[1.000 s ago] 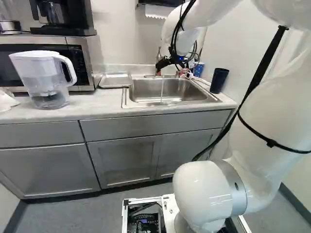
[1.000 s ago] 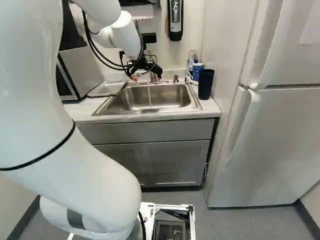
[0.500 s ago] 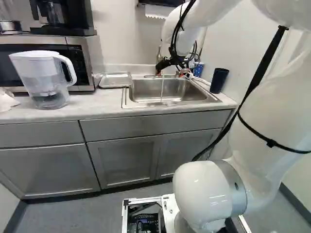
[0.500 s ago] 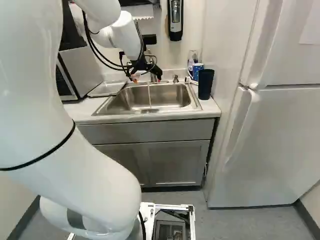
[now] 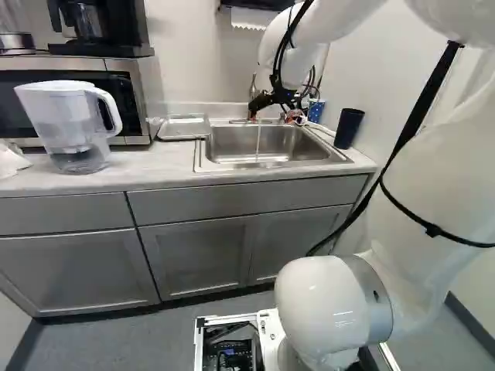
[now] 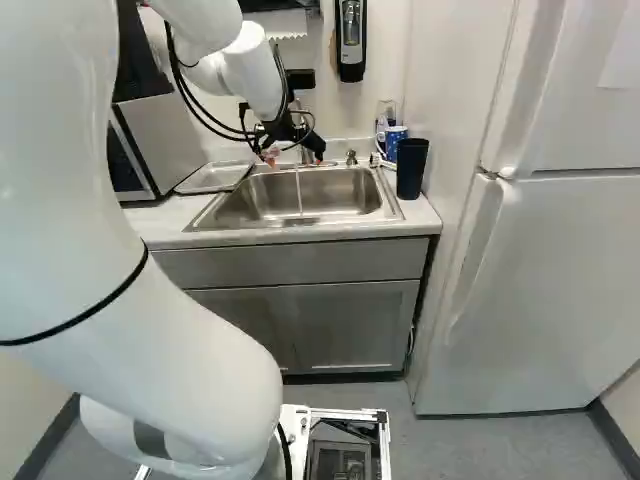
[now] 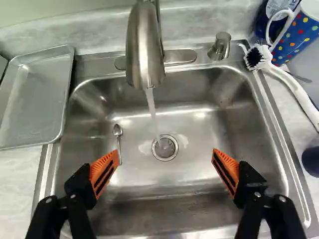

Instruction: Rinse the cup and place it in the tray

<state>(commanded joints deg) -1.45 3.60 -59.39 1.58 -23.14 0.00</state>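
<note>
The end effector (image 6: 294,159) stands wide over the sink (image 7: 199,177), nothing between its fingers, with the running faucet (image 7: 142,50) ahead and a spoon (image 7: 118,135) in the basin near one finger. Right of the sink, the dark blue cup (image 6: 411,168) stands on the desk (image 5: 116,182), near the brush (image 7: 294,89) and polka-dot mug (image 7: 301,35); the tray (image 7: 37,99) lies left.

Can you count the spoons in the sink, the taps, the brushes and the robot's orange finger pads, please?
Small silver metal spoon in the sink: 1
Tall silver metal tap: 1
White long-handled brush: 1
Orange ridged finger pads: 2
Total: 5
</note>
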